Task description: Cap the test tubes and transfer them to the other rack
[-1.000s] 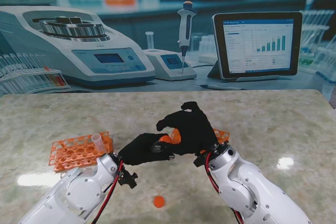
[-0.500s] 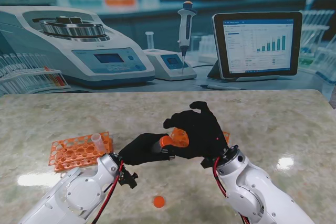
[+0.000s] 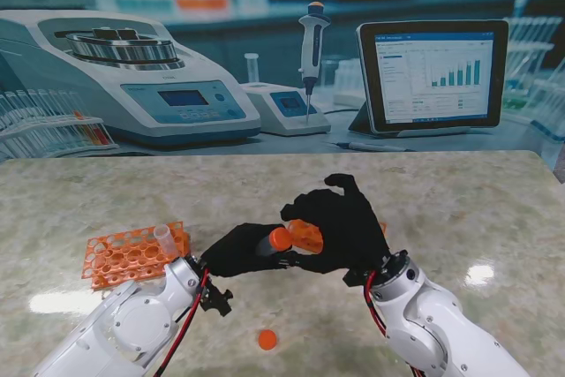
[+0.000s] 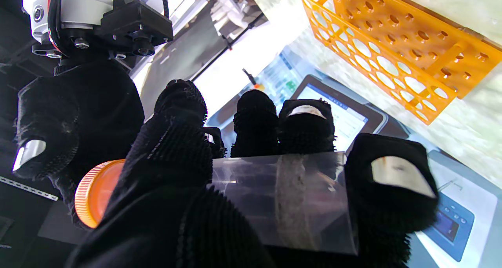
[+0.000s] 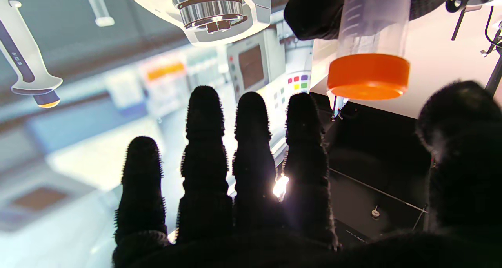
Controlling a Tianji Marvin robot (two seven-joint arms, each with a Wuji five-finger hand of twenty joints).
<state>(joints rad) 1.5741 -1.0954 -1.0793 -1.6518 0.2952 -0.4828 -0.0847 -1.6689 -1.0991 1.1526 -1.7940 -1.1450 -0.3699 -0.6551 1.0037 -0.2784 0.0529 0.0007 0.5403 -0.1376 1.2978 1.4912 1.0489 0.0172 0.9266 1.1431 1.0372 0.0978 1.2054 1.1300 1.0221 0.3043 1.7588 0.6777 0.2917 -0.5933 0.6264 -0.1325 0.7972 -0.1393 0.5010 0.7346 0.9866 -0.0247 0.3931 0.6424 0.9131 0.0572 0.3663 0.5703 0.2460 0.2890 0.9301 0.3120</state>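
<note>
My left hand (image 3: 238,251) is shut on a clear test tube (image 4: 282,197) lying across its fingers, with an orange cap (image 3: 280,238) on the end that points right. The wrist view shows the same cap (image 4: 94,193) beside the thumb. My right hand (image 3: 342,222) hovers just right of that cap, fingers spread and holding nothing. From the right wrist, the capped tube (image 5: 368,44) hangs apart from the fingertips (image 5: 251,115). An orange rack (image 3: 128,255) at the left holds one uncapped tube (image 3: 163,236). A second orange rack (image 3: 380,229) is mostly hidden behind my right hand.
A loose orange cap (image 3: 267,338) lies on the table near me, between the arms. Along the far edge stand a centrifuge (image 3: 132,77), a small scale (image 3: 284,108), a pipette (image 3: 311,50) and a tablet (image 3: 433,72).
My right hand has drawn back to the right, off the tube's end. The orange cap on the tube now shows fully. The left hand has held still.
</note>
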